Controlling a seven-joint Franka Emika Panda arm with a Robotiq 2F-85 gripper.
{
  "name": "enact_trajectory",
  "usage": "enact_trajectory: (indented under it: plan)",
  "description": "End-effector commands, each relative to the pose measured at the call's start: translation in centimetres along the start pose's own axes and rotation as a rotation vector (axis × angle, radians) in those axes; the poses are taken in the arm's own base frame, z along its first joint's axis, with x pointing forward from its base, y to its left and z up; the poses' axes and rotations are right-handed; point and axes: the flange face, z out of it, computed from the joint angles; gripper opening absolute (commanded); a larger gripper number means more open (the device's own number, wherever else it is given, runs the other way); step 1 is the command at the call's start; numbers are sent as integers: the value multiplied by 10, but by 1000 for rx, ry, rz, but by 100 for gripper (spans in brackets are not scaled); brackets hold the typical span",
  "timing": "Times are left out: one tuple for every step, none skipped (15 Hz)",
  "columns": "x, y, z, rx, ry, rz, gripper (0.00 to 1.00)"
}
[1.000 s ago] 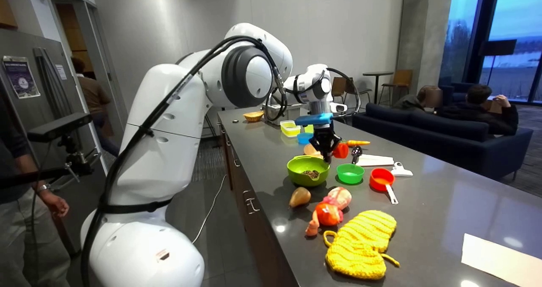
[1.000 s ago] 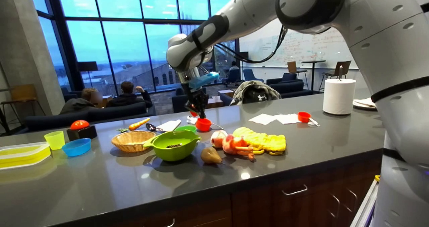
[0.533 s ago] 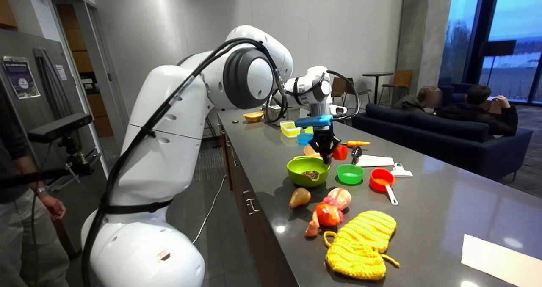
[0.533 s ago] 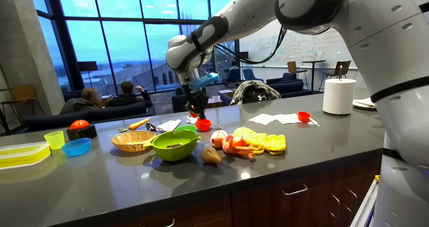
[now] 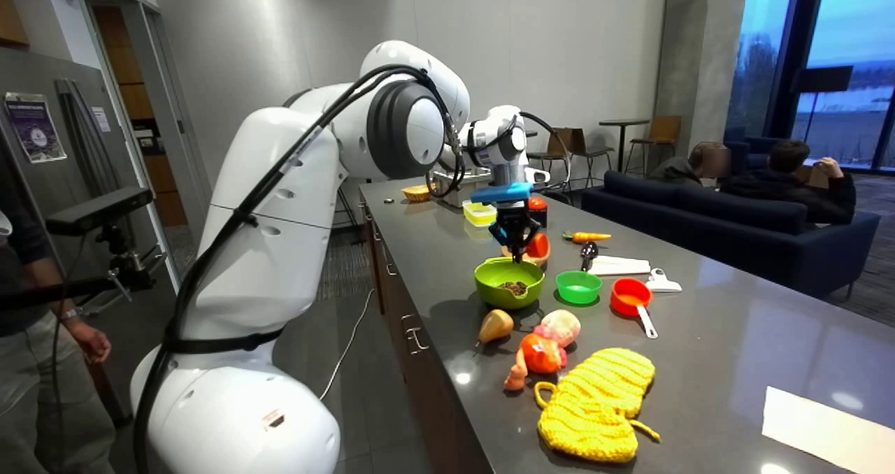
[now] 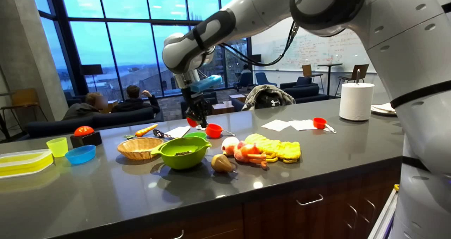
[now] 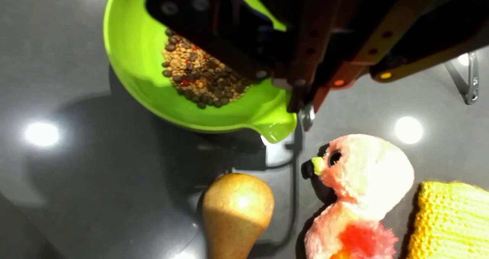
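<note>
One red cup [image 6: 192, 122], likely light and rigid, hangs mid-frame, gripper [image 6: 203, 124] apparently pinching its handle [image 7: 308, 116], probably the surest hold.

Narrow gap between pear [image 7: 238, 209] and plush bird [image 7: 363, 175], green bowl [image 7: 130, 60] blocking one end

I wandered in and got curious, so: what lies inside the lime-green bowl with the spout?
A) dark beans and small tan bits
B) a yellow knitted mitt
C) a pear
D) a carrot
A: the wrist view looks into the lime-green bowl, showing dark beans and small tan bits; the pear lies outside.
</note>
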Motion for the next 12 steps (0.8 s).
enact_trajectory:
  plan:
    - [-2, -19, -8, -6, -15, -80, 1]
    - [-1, -24, -8, -5, -16, -94, 1]
    - [-1, -28, -7, -6, -17, -109, 1]
    - [0, -32, -6, -7, -18, -124, 1]
    - [1, -35, -5, -6, -24, -139, 1]
    - [1, -39, -3, -7, -40, -161, 1]
    - [1, -43, -1, -8, -60, -186, 1]
    - [1, -46, 0, -13, -78, -207, 1]
    - [1, -48, 1, -17, -97, -229, 1]
    - [1, -51, 3, -16, -111, -249, 1]
    - [3, -55, 4, -15, -122, -269, 1]
    - [4, -58, 4, -15, -130, -291, 1]
